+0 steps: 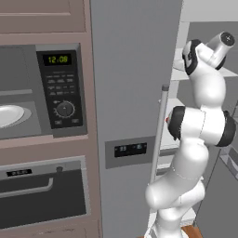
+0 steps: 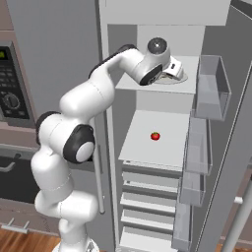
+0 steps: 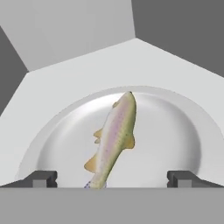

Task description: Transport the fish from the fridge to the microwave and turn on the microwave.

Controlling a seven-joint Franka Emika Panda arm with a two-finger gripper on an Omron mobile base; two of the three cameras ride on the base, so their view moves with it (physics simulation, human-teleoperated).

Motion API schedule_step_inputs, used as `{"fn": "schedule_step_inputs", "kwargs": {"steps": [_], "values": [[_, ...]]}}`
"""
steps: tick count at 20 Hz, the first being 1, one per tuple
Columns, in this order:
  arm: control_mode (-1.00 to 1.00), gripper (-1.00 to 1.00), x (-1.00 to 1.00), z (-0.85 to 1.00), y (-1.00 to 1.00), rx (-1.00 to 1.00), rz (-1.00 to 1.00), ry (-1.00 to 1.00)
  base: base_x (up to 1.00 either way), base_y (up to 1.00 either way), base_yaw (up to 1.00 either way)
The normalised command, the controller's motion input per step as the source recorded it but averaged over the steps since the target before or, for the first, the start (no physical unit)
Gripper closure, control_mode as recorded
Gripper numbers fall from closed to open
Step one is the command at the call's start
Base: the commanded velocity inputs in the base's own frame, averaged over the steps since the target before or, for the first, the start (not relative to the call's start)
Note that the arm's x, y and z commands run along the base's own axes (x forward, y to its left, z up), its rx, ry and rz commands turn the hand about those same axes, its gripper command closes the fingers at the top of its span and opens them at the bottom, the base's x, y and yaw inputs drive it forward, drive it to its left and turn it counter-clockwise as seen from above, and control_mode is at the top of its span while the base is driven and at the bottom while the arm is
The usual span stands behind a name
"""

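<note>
Inside the fridge, the fish lies in a white bowl on a shelf. The end effector hovers over it, fingers spread wide, holding nothing.

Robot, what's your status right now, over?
Gripper open, poised over slender tan-grey fish. Fish lies in shallow white bowl on fridge shelf. Nothing blocking.

Even flat rendered light, soft shadows, no glare, all views slightly soft and pixelated
</note>
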Motion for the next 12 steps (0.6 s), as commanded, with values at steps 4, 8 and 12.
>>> {"fn": "schedule_step_inputs", "kwargs": {"steps": [4, 8, 12], "values": [[-1.00, -1.00, 0.28, -0.04, 0.00, 0.00, 0.00, 0.00, 0.00, 0.00, 0.00], [-1.00, -1.00, 0.30, -0.04, 0.00, 0.00, 0.00, 0.00, 0.00, 0.00, 0.00], [-1.00, -1.00, 0.24, -0.10, -0.03, 0.00, 0.00, 0.00, 0.00, 0.00, 0.00]]}}
